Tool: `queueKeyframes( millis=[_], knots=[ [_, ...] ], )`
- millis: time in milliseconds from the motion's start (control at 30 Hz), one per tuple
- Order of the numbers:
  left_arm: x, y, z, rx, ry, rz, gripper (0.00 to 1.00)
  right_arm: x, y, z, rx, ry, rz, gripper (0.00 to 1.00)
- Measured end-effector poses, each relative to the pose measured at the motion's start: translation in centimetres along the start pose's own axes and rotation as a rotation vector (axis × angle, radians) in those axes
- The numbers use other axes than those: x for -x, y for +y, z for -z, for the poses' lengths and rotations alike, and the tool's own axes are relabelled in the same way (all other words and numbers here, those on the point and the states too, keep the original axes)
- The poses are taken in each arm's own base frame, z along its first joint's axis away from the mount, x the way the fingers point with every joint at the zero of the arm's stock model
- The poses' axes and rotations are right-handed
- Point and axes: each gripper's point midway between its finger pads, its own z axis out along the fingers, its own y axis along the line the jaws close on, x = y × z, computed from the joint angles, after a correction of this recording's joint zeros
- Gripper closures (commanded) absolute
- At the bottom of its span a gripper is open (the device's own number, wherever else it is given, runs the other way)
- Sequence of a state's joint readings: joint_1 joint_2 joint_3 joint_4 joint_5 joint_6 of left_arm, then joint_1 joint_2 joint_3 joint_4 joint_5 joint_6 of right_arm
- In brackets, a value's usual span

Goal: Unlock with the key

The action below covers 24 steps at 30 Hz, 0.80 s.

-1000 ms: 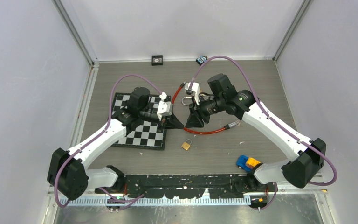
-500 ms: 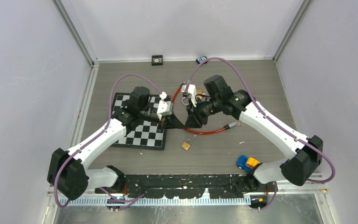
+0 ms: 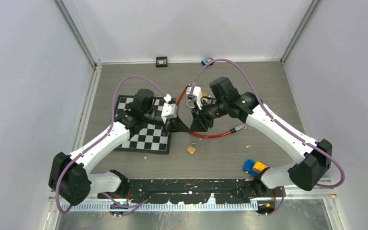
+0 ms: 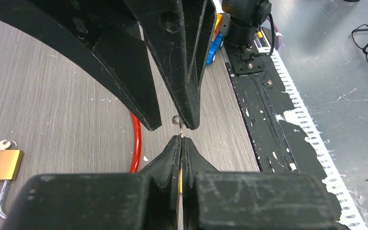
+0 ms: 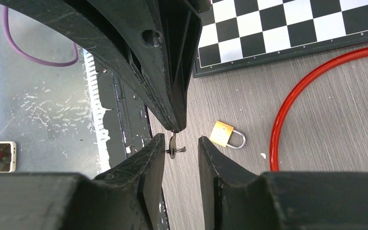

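My left gripper (image 4: 180, 139) is shut on the key (image 5: 172, 145), whose thin blade runs between its pads. The key's dark head and small ring poke out past the left fingertips (image 5: 176, 125). My right gripper (image 5: 181, 139) is open, tip to tip with the left, one finger on each side of the key head; its left pad is almost touching the head. From above, the two grippers meet over the table, left (image 3: 184, 127) and right (image 3: 195, 126). The brass padlock (image 3: 191, 149) lies flat on the table just in front of them, also seen as the padlock (image 5: 226, 134).
A red cable loop (image 3: 211, 135) curves beneath the right gripper. The chessboard (image 3: 143, 139) lies under the left arm. A blue and yellow toy car (image 3: 254, 167) sits near the right base. Two small items, one (image 3: 161, 61) and another (image 3: 206, 61), rest by the back wall.
The right arm has shifted slightly left and toward the back, bringing its fingers closer round the key head. The left gripper has stayed shut and still.
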State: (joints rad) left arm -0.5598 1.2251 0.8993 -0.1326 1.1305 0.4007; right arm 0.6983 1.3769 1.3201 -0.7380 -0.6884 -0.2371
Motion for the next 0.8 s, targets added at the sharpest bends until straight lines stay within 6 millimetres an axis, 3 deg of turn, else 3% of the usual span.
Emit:
queueKeyframes(
  millis=[200, 800],
  knots=[
    [0.0, 0.0, 0.0, 0.0, 0.0, 0.0, 1.0, 0.7, 0.0, 0.3, -0.006, -0.013, 0.012, 0.6],
    [-0.1, -0.1, 0.0, -0.001, 0.003, 0.006, 1.0, 1.1, 0.1, 0.3, -0.002, -0.018, 0.019, 0.71]
  ],
)
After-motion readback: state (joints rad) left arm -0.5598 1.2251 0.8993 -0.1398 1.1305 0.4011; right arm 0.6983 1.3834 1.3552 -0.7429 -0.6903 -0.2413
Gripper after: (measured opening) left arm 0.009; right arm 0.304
